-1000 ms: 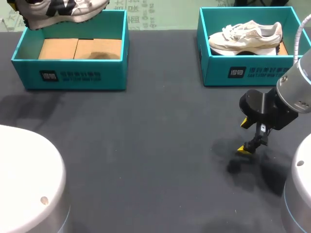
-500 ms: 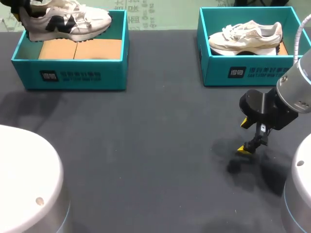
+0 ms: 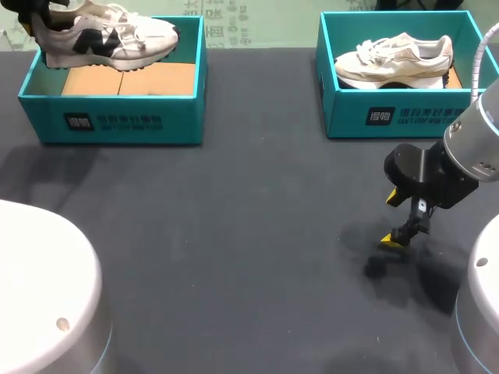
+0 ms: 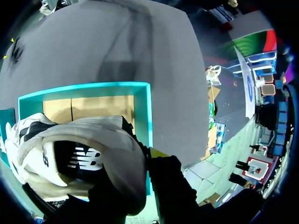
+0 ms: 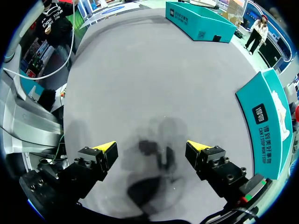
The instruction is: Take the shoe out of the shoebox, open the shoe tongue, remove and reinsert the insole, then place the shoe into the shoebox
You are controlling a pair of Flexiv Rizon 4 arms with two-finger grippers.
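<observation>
Lowered over its cardboard-lined shoebox (image 3: pixel 113 121), the shoe (image 3: pixel 109 35) seems clamped in the left hand (image 4: pixel 140 172) (right hand (image 5: pixel 152 147) spread apart).

Bright even light; soft shadows on the table (image 3: pixel 234 234)

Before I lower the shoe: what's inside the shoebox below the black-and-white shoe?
The shoebox shows only brown cardboard panels on its floor. The black-and-white shoe, hanging over the box's back edge, hides the rear strip, so that part cannot be checked.
</observation>
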